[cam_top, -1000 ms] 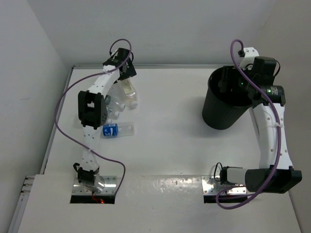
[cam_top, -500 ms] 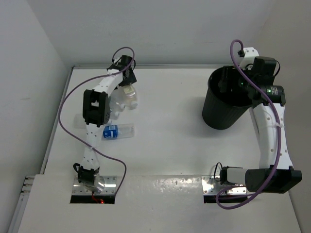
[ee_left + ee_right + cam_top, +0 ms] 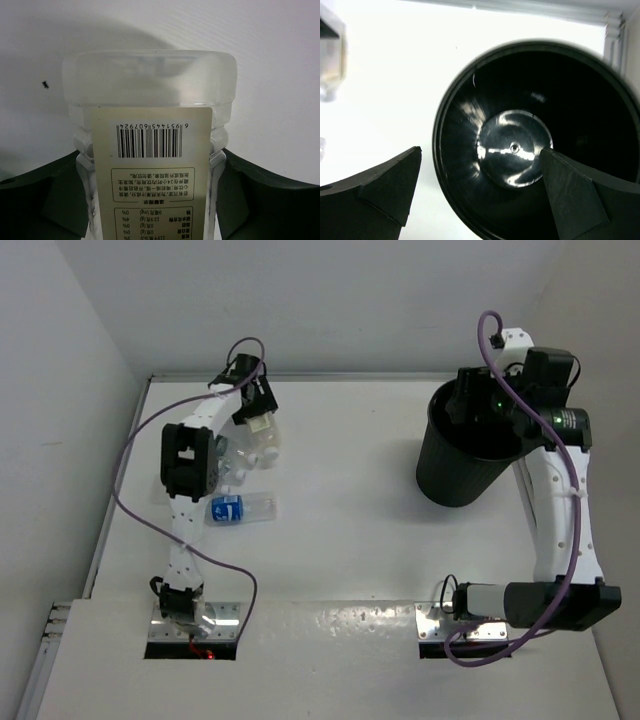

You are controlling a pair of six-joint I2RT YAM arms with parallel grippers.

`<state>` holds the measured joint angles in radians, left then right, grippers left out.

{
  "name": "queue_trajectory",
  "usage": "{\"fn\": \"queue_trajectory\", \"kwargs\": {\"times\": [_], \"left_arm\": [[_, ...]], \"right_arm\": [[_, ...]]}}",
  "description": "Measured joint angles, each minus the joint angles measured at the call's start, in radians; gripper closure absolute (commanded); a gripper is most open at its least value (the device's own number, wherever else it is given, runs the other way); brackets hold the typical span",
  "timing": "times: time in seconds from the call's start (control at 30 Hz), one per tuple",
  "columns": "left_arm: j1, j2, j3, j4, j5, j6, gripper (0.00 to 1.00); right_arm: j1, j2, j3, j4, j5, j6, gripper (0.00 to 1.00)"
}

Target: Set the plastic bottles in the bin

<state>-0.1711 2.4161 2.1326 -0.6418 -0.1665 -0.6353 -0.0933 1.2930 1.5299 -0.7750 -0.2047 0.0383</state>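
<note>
White worktop (image 3: 350,440); left fingers (image 3: 45,200) flank pale-labelled bottle (image 3: 150,150), against its sides, clamped or not I cannot tell; right fingers (image 3: 380,195) apart, black bin (image 3: 457,150) open-mouthed straight below them.

Two arms: left arm (image 3: 190,455) stretched forward, left gripper (image 3: 150,155) pressed on both sides of a pale-labelled bottle (image 3: 150,75); right arm (image 3: 560,500) raised, right gripper (image 3: 481,149) facing more sideways than down, jaws wide apart.
</note>
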Motion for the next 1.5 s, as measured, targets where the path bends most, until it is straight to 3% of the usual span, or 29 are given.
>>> {"fn": "queue_trajectory", "kwargs": {"times": [0.2, 0.3, 0.4, 0.53, 0.63, 0.73, 0.83, 0.93, 1.17, 1.5], "left_arm": [[0.075, -0.313, -0.264, 0.191, 0.265, -0.015, 0.85], [0.104, -0.510, -0.385, 0.348, 0.402, -0.109, 0.92], [0.113, -0.609, -0.409, 0.475, 0.559, -0.243, 0.96], [0.111, -0.620, -0.470, 0.667, 0.778, -0.475, 0.97], [0.105, -0.605, -0.555, 0.689, 0.875, -0.591, 0.97], [0.105, -0.586, -0.611, 0.699, 0.958, -0.678, 0.97], [0.099, -0.583, -0.643, 0.721, 1.041, -0.736, 0.97], [0.089, -0.584, -0.679, 0.772, 1.130, -0.790, 0.98], [0.029, -0.584, -0.795, 0.804, 1.245, -0.869, 0.98], [0.019, -0.584, -0.795, 0.792, 1.276, -0.884, 0.98]], "right_arm": [[0.053, 0.026, 0.163, -0.004, 0.014, 0.001, 0.00], [0.128, 0.025, 0.222, 0.033, 0.023, 0.004, 0.00], [0.253, 0.006, 0.202, 0.102, 0.046, -0.042, 0.00], [0.479, -0.088, -0.066, 0.320, 0.077, -0.239, 0.00], [0.623, -0.154, -0.348, 0.505, 0.060, -0.416, 0.00], [0.684, -0.172, -0.609, 0.729, 0.015, -0.579, 0.00], [0.693, -0.145, -0.743, 0.911, -0.040, -0.673, 0.00], [0.692, -0.100, -0.822, 1.150, -0.104, -0.752, 0.00], [0.729, 0.059, -0.835, 1.529, -0.179, -0.836, 0.00], [0.798, 0.187, -0.828, 1.687, -0.251, -0.963, 0.00]]}}
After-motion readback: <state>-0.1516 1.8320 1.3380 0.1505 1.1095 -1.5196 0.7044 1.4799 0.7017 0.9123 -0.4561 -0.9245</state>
